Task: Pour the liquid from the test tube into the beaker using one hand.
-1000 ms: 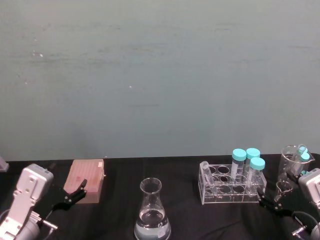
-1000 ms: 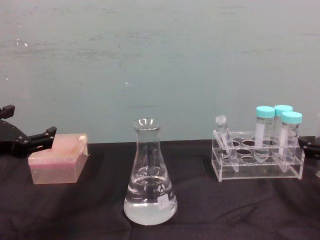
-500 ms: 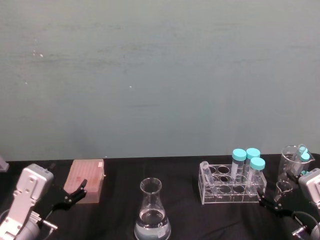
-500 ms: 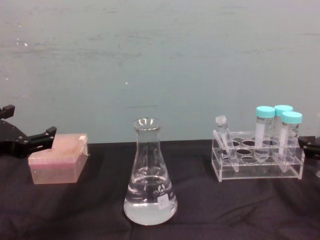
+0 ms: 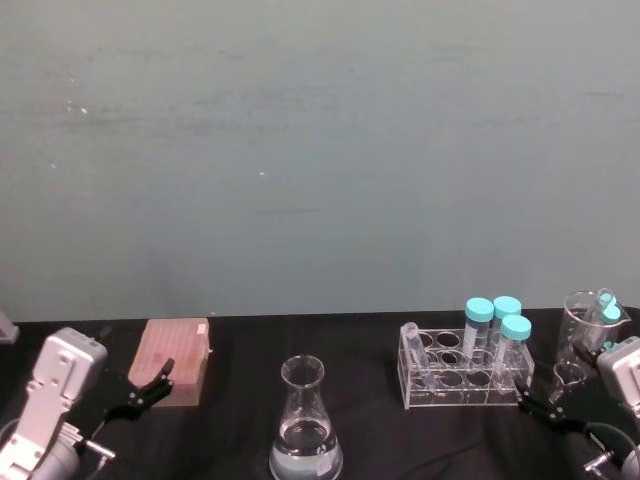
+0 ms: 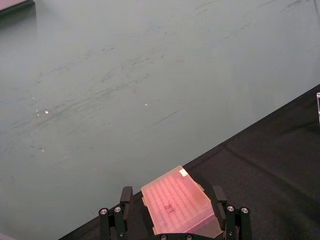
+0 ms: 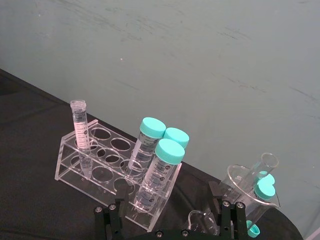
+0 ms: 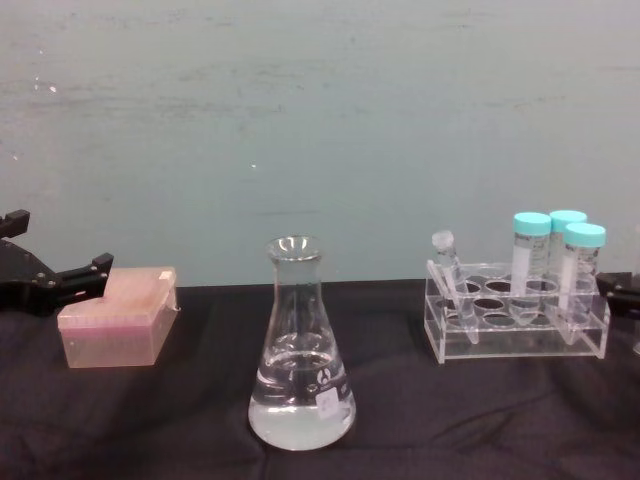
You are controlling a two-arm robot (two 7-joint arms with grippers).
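The test tube leans uncapped in the left end hole of a clear rack; it also shows in the chest view and the right wrist view. I cannot tell how much liquid it holds. The beaker, a conical flask, stands at front centre with clear liquid in its base. My right gripper hangs open just right of the rack, touching nothing. At the far left my left gripper is open and empty, its fingers facing a pink box.
A pink tip box sits at the left, directly before the left gripper. Three teal-capped tubes stand in the rack's right end. A glass cup holding teal-capped tubes and a small glass stand at the far right.
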